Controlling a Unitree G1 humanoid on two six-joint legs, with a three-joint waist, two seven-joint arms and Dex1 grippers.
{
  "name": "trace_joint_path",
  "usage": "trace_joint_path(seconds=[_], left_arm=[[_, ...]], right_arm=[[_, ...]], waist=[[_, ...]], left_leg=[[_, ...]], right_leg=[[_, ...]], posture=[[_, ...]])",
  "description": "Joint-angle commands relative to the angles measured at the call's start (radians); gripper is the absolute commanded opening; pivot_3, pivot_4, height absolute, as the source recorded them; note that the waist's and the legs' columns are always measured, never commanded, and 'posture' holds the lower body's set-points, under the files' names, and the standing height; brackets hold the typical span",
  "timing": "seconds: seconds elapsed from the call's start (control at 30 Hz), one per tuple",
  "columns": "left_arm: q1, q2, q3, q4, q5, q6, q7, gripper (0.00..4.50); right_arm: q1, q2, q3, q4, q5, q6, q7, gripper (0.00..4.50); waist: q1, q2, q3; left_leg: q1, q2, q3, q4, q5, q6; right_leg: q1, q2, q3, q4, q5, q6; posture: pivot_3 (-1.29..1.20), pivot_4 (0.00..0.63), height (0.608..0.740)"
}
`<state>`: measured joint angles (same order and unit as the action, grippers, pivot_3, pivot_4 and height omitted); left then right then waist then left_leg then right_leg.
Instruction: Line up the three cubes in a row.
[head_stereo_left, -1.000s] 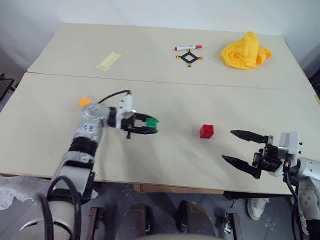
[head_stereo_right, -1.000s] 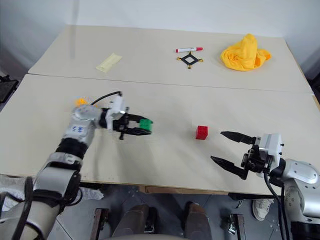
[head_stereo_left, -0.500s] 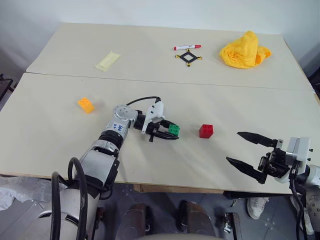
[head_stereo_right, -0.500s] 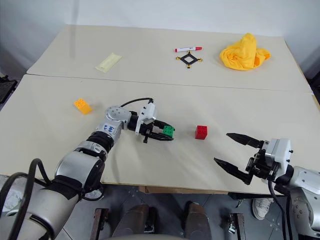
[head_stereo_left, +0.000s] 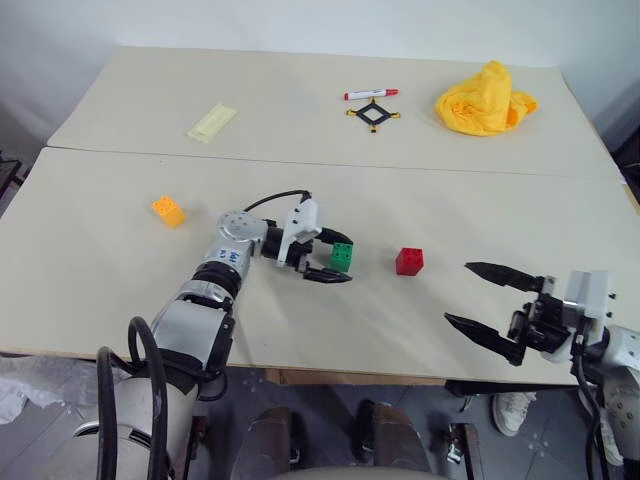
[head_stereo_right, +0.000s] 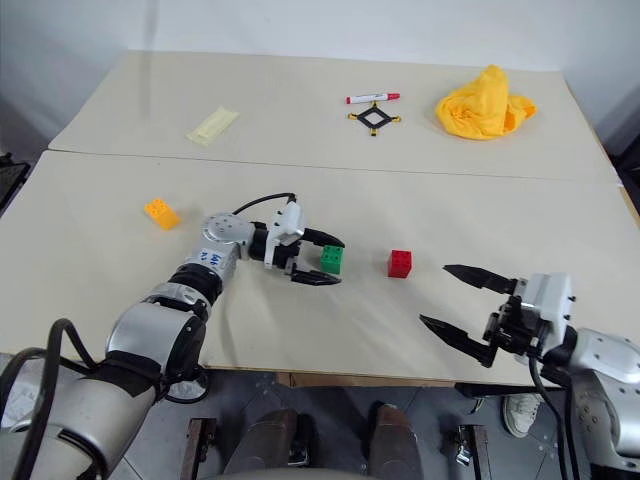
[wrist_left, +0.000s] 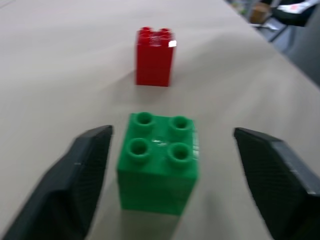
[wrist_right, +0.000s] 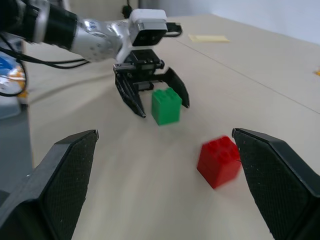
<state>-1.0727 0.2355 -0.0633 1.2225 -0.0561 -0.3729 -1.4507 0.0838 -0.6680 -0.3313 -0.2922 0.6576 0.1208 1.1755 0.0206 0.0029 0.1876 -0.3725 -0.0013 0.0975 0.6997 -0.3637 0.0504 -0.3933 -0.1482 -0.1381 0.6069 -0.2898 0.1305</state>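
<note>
Your green brick (head_stereo_left: 343, 256) stands on the desk (head_stereo_left: 420, 130) just beside the red brick (head_stereo_left: 409, 261), both mid-desk nearer the front edge, starting the row. Your left end effector (head_stereo_left: 333, 258) straddles it, released and clear. The orange brick (head_stereo_left: 168, 210) waits toward the left edge. Your right end effector (head_stereo_left: 486, 300) hangs spread wide, holding nothing, off the front right corner.

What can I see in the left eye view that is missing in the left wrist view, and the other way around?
The left eye view gives the whole layout: the orange cube apart at the left, the right gripper open near the table's front edge, and at the back the marker, the black frame, the yellow cloth and a pale packet.

The left wrist view gives close detail: a clear gap on each side between the green cube and the fingers.

Both show the open left gripper around the green cube, with the red cube beyond it.
</note>
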Motion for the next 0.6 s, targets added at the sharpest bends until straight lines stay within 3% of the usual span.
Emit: trace_joint_path(seconds=[0.03,0.17,0.33,0.47,0.6], left_arm=[[0.046,0.070,0.066,-0.125,-0.071,-0.016,-0.022,4.48],[0.218,0.150,0.200,-0.420,-0.194,0.052,0.114,4.48],[0.684,0.213,0.390,-1.027,-0.302,0.285,0.412,4.48],[1.025,0.140,0.602,-1.363,-0.361,0.402,0.724,4.48],[1.230,0.046,0.757,-1.429,-0.382,0.406,0.921,4.48]], right_arm=[[-0.088,-0.003,0.054,0.035,0.018,0.021,0.028,4.50],[-0.207,0.028,0.136,0.082,0.018,0.058,0.029,4.50],[-0.326,0.107,0.204,0.131,-0.005,0.023,0.026,4.50],[-0.371,0.126,0.225,0.143,-0.008,0.028,0.033,4.50],[-0.382,0.112,0.245,0.161,-0.029,0.011,0.072,4.50]], waist=[[-0.006,0.000,0.000],[-0.022,0.000,0.000],[-0.046,0.000,0.000],[-0.029,-0.001,0.000],[-0.014,0.000,0.000]], left_leg=[[0.000,0.000,0.000,0.000,0.000,0.000],[0.000,0.002,-0.001,0.000,0.000,0.000],[0.002,0.002,-0.004,-0.001,0.000,-0.001],[0.001,0.001,-0.008,0.001,-0.001,0.000],[0.003,0.001,-0.009,0.002,-0.001,0.000]], right_leg=[[0.000,0.000,0.000,0.000,0.000,0.000],[0.000,-0.001,0.000,0.001,0.000,0.000],[0.000,-0.001,0.002,0.003,0.000,0.000],[0.002,-0.003,0.004,0.003,0.000,0.000],[0.007,-0.003,0.010,-0.001,0.000,0.000]], posture=[[0.00,0.150,0.740],[0.00,0.150,0.740],[0.00,0.150,0.740],[0.00,0.150,0.740],[0.00,0.150,0.740]])
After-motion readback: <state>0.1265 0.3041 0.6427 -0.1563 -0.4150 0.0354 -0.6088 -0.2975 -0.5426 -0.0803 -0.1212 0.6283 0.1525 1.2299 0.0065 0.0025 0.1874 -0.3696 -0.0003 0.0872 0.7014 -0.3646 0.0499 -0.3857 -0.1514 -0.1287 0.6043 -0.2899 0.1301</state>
